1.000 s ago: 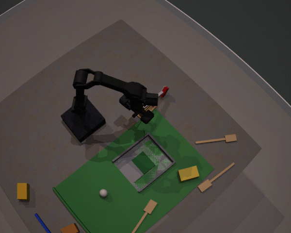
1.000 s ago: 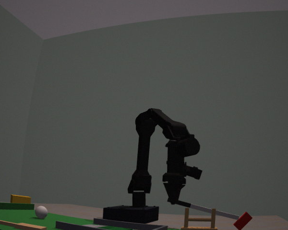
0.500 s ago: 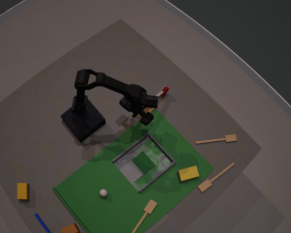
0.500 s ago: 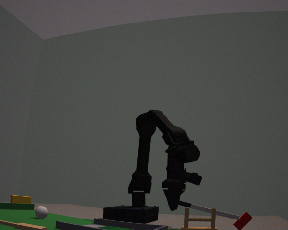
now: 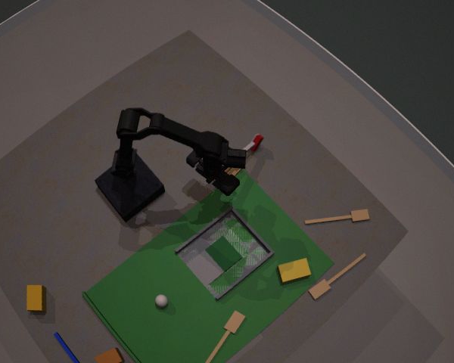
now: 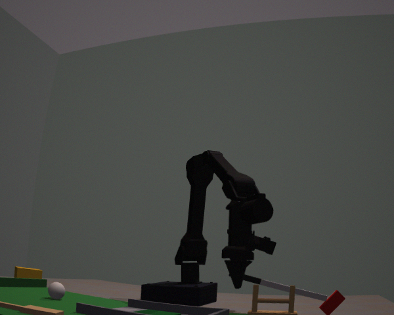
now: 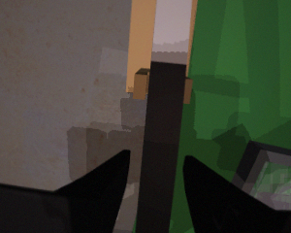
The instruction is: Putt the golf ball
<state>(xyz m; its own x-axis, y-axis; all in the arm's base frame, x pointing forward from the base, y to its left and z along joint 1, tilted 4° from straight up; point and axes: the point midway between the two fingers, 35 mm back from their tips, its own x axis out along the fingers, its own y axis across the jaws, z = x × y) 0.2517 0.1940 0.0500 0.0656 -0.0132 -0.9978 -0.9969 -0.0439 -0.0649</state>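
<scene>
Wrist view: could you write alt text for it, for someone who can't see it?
A putter's dark handle runs between two black jaws, with a gap showing on each side. Beyond are a wooden stand and the pale shaft, with green turf at right.

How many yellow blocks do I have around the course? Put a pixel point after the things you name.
2: one yellow block (image 5: 293, 270) on the green mat beside the walled frame, another yellow block (image 5: 35, 298) (image 6: 28, 272) off the mat, beyond its ball end. Others could be out of view.

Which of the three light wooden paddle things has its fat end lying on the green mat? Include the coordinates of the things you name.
The wooden paddle (image 5: 234, 322) (image 6: 43, 310) nearest the white ball (image 5: 161, 300) (image 6: 56, 291).
</scene>
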